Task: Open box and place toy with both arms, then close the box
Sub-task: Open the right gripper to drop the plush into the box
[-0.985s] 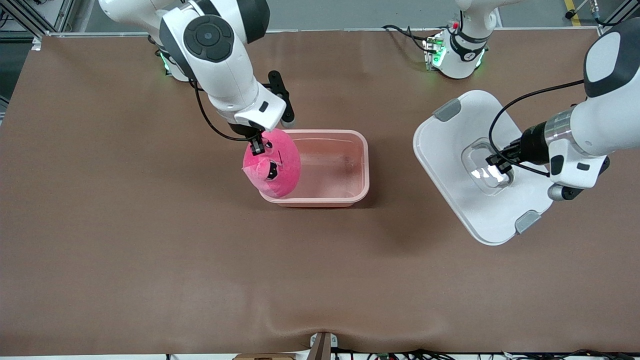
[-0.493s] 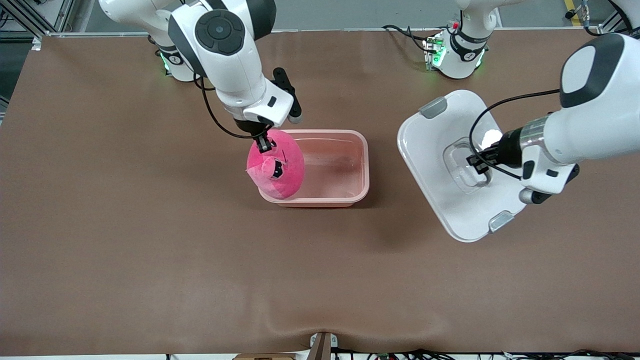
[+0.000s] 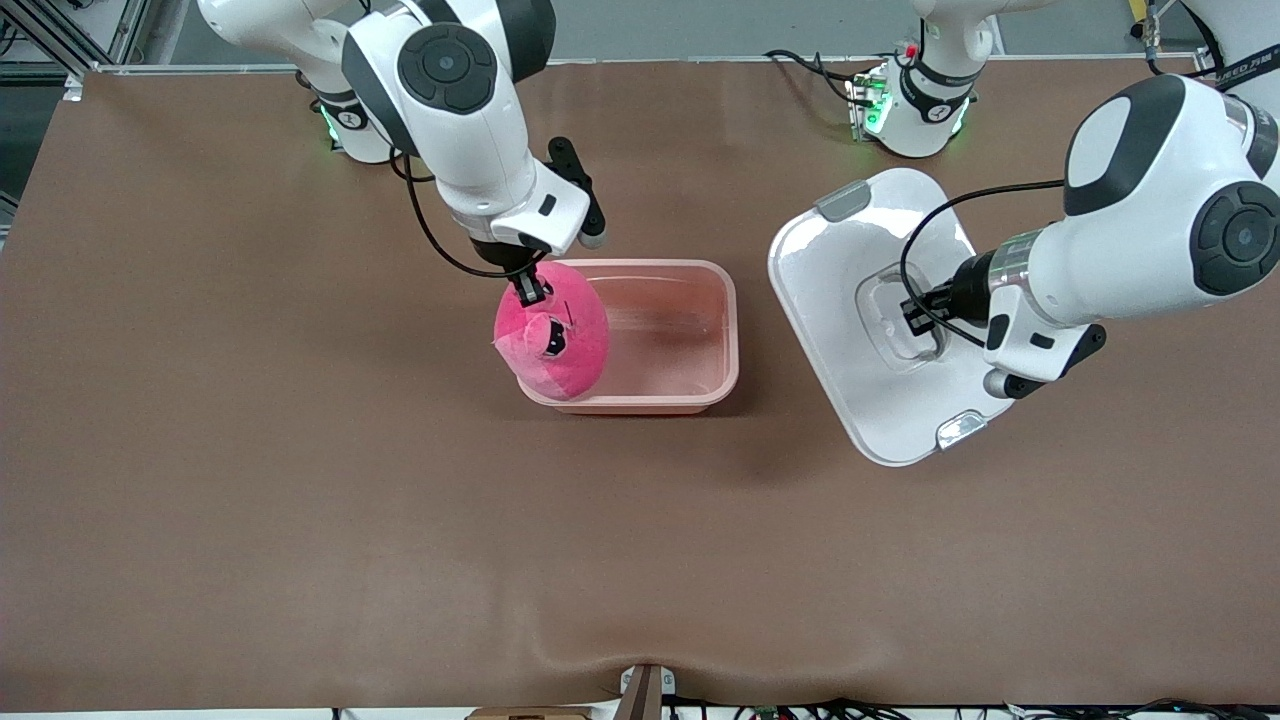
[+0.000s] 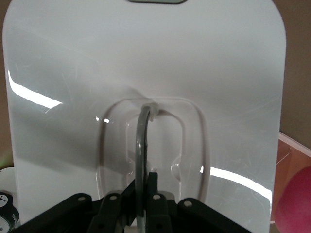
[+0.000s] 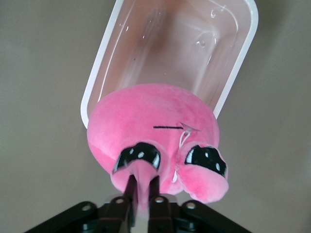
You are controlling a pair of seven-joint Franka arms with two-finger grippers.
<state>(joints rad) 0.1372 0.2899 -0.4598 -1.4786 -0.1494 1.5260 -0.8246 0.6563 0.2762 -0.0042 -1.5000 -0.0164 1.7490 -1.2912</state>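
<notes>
Fingers of the left gripper (image 3: 915, 318) carry the lid (image 3: 830, 290) closer to the box (image 3: 700, 380); right gripper (image 3: 527, 290) still pinches the toy (image 3: 555, 345).

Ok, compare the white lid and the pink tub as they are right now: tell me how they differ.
The lid is opaque white with grey clips; the tub is translucent pink.
The lid is carried tilted above the table toward the left arm's end, the left gripper shut on its handle; the tub sits flat on the table, open.
The tub has the toy, held by the right gripper, over one end; the lid carries nothing.
Both are rounded rectangles.
</notes>
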